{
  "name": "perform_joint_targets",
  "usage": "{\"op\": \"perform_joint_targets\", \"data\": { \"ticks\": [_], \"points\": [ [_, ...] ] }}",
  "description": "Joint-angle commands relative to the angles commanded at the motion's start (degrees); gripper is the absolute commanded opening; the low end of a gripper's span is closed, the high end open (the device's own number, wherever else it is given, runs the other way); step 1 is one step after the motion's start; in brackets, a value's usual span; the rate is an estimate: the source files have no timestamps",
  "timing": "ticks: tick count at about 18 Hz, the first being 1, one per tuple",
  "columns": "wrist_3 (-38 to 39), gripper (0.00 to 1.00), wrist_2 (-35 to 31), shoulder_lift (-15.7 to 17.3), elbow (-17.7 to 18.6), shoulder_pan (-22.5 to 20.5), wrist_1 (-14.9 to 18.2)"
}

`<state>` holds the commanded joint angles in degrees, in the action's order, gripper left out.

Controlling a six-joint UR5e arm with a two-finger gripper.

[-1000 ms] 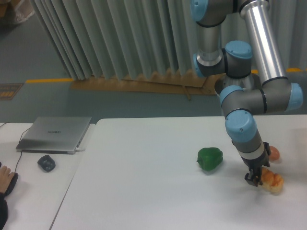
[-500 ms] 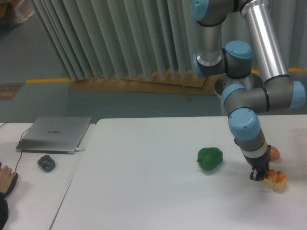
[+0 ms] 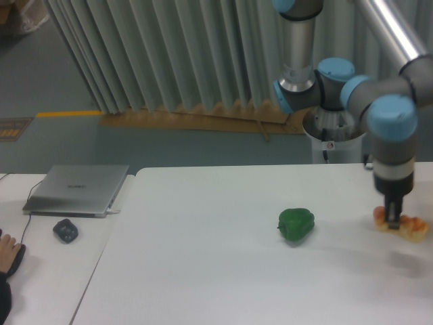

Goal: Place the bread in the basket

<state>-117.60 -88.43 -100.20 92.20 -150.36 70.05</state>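
Note:
The bread (image 3: 410,228), a small golden-orange lumpy loaf with a paler underside, hangs at the far right, a little above the white table (image 3: 203,271), with a faint shadow below it. My gripper (image 3: 393,217) points straight down and is shut on the loaf's left end. A bit of orange (image 3: 379,214) shows just left of the fingers; I cannot tell if it is the loaf or the small egg-shaped thing. No basket is in view.
A green pepper (image 3: 296,224) sits on the table left of the gripper. A closed laptop (image 3: 78,189) and a dark mouse (image 3: 65,231) lie on the left table. A person's hand (image 3: 7,250) is at the left edge.
The gripper has closed on the bread and carried it up and to the right, away from the pepper. The arm has swung right and its wrist now hangs vertical.

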Motion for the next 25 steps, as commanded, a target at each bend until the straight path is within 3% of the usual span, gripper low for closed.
{"op": "perform_joint_targets", "data": {
  "ticks": [3, 6, 9, 14, 20, 22, 25],
  "points": [
    [-0.4, 0.25, 0.4, 1.2, 0.0, -4.0, 1.4],
    [-1.0, 0.26, -3.7, 2.6, 2.2, -8.4, 1.4],
    [-8.1, 0.29, -10.2, 2.6, 3.8, -9.8, 1.1],
    [-11.2, 0.35, -16.8, 2.6, 6.1, -11.2, 1.1],
    [-19.9, 0.40, -17.7, 1.7, 8.8, -18.1, -3.8],
    [-19.9, 0.69, -17.7, 1.6, 8.8, -18.3, -4.0],
    [-19.1, 1.00, -17.7, 1.5, 8.7, -17.9, -4.0]
  ]
}}
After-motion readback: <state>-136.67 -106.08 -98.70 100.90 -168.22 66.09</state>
